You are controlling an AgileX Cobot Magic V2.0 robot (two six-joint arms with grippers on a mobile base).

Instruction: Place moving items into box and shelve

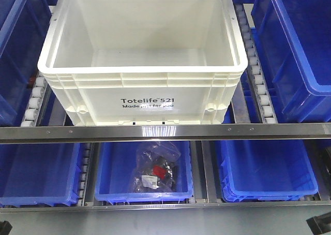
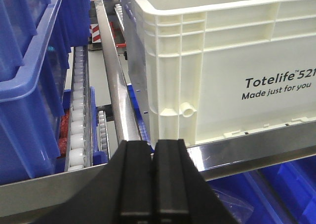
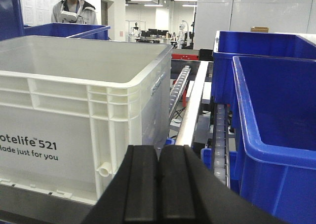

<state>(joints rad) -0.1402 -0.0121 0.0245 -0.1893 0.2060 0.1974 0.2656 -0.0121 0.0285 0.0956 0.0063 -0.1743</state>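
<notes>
The white box (image 1: 142, 64) marked "Totelife 521" rests on the roller shelf, its front wall just behind the metal rail. The part of its inside that shows holds nothing, and the moving items are out of view. My left gripper (image 2: 153, 144) is shut and holds nothing, in front of the box's (image 2: 222, 61) left front corner, well short of the rail. Facing the right front corner of the box (image 3: 74, 86), my right gripper (image 3: 158, 149) is shut too, with nothing between its fingers.
Blue bins (image 1: 300, 48) flank the box on both sides, and more sit on the shelf below. The lower middle bin (image 1: 116, 180) holds a clear bag of dark and red parts (image 1: 155, 170). A metal rail (image 1: 165, 131) runs across the front. A person (image 3: 71, 4) stands far behind.
</notes>
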